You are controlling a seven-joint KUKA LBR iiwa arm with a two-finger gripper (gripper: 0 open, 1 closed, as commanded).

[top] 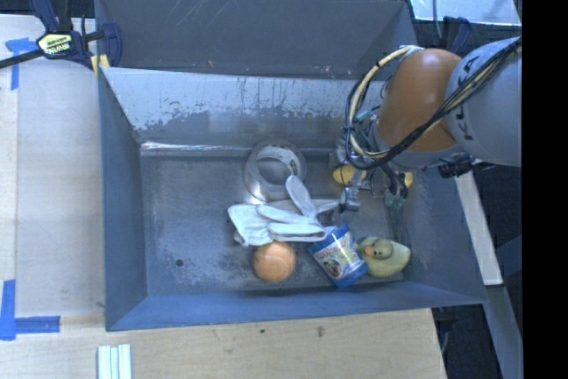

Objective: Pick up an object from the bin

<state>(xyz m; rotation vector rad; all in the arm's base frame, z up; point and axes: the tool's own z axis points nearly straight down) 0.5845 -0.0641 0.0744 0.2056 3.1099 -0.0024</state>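
Observation:
My gripper (pixel 350 198) hangs low at the right of the bin floor, just under the arm's orange cover. Right beside it to the left lies a crumpled white cloth (pixel 271 223), one strip of it reaching up towards the gripper. A small blue printed packet (pixel 338 258) lies directly below the gripper. A yellow-green rubber duck (pixel 387 256) sits to the packet's right. A small yellow thing (pixel 342 175) is partly hidden behind the gripper against the back wall.
A clear ring-shaped roll (pixel 273 168) stands behind the cloth near the back wall. An orange ball (pixel 274 262) rests at the front, below the cloth. The things cluster in the middle and right of the floor.

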